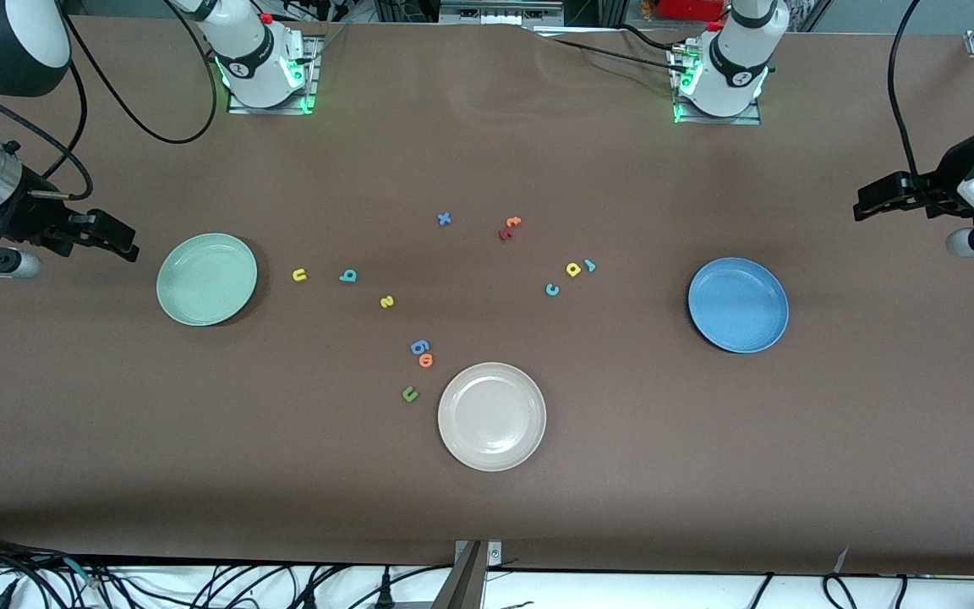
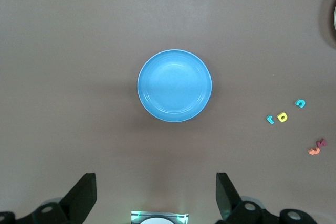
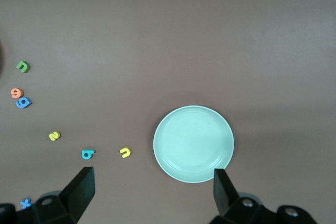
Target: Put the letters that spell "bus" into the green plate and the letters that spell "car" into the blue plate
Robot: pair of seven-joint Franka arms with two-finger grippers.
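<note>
Letters for "bus": yellow "u" (image 1: pixel 299 275), teal "b" (image 1: pixel 348 276) and yellow "s" (image 1: pixel 386 301), loose on the desk (image 1: pixel 487 507) in a short row just beside the green plate (image 1: pixel 206 279), toward the desk's middle. Nothing lies in that plate.

Letters for "car": teal "c" (image 1: pixel 552 289), yellow "a" (image 1: pixel 573 270) and teal "r" (image 1: pixel 590 266), bunched close together between the desk's middle and the blue plate (image 1: pixel 738 304), which holds nothing.

Right tool (image 1: pixel 119 241): released, jaws spread, grasping nothing, hanging at the right arm's end of the desk, beside the green plate. Left tool (image 1: pixel 867 203): released, empty, waiting up at its own end.

Handling advice: you are at the first pick. My judgement is that the "u" is the easiest start for the right tool, being closest to its plate. Come straight down, since foam this small will likely skid if a jaw nudges it sideways. Take the "car" cluster from its edge; the three sit tight.

Not to collect: green "u" (image 1: pixel 409 393), blue "6"-like letter (image 1: pixel 419 346), orange letter (image 1: pixel 426 360), blue "x" (image 1: pixel 444 219), orange and dark red pair (image 1: pixel 508 227), beige-white plate (image 1: pixel 492 416).
</note>
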